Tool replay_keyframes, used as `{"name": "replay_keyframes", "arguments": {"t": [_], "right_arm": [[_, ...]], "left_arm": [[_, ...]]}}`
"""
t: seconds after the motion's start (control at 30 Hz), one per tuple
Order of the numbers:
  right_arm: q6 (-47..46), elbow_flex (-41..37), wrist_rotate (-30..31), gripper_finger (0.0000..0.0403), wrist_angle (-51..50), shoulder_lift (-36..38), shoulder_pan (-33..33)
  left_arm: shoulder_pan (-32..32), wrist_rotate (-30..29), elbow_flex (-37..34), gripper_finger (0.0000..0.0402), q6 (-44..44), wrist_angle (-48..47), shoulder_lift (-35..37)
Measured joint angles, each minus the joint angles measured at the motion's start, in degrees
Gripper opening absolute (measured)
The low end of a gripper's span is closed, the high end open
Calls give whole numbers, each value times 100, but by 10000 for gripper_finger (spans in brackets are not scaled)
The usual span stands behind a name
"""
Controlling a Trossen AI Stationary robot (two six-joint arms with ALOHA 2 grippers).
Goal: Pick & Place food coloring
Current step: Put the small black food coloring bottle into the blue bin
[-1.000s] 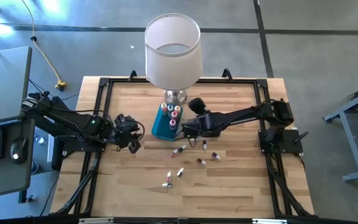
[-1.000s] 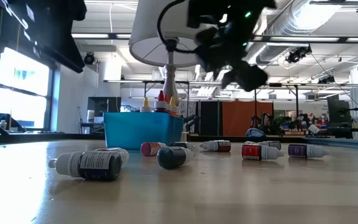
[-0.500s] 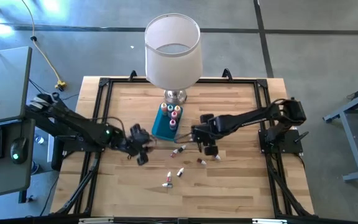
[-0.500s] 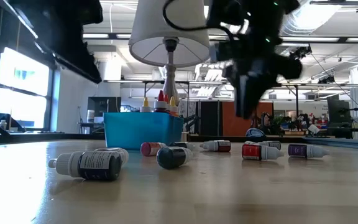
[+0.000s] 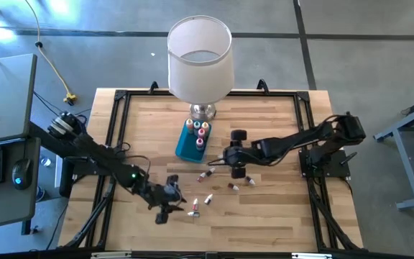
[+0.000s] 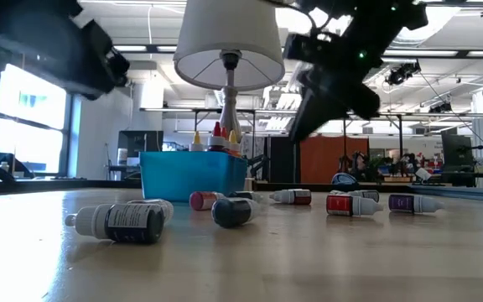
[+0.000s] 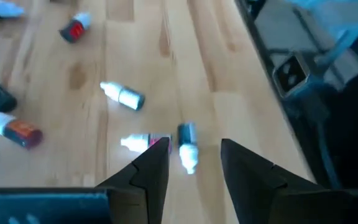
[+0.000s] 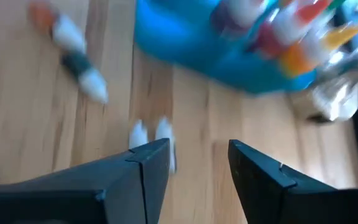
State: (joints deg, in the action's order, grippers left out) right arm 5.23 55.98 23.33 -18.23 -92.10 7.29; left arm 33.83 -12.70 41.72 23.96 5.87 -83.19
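Note:
Several tiny food coloring bottles stand upright in the blue tray (image 5: 185,147) below the lamp. Others lie on their sides on the wooden table: a pair (image 5: 207,174) near the tray, two (image 5: 241,184) to their right, and three (image 5: 200,205) nearer the near edge. My left gripper (image 5: 177,205) hovers open just left of those near three; in its wrist view a dark bottle (image 7: 186,144) and a red one (image 7: 145,142) lie just ahead of its fingers (image 7: 151,171). My right gripper (image 5: 221,160) is open, right of the tray and above the pair (image 8: 149,134).
A lamp with a white shade (image 5: 200,50) stands behind the tray on a silver base (image 5: 201,111). A black frame (image 5: 121,97) runs around the table. Bare wood lies along the near edge and at the far right. In the low view, bottles (image 6: 120,221) lie close to the camera.
My left gripper has swung from beside the tray's left side toward the near edge and to the right, ending next to the three nearest bottles. My right gripper has moved lower and toward the near edge. No bottle has moved.

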Motion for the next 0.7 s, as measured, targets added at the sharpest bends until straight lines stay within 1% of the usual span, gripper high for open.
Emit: {"name": "replay_keyframes", "arguments": {"t": [0.17, 0.23, 0.43, 0.57, 0.7], "right_arm": [[155, -509, 30, 157, 1252, 341, 0], [346, -698, 23, 157, 1654, 452, 0], [577, -1154, 15, 157, 2781, 632, 13], [577, -1375, 14, 157, 3221, 641, 13], [458, -1443, 10, 157, 3243, 641, 13]], "left_arm": [[36, -73, -9, 140, -124, 679, -649], [32, -2, -10, 140, -122, 1003, -895], [44, 19, -12, 140, -89, 1520, -1332], [117, -5, -10, 140, 30, 1711, -1521], [254, -54, 10, 140, 54, 1865, -1709]]}}
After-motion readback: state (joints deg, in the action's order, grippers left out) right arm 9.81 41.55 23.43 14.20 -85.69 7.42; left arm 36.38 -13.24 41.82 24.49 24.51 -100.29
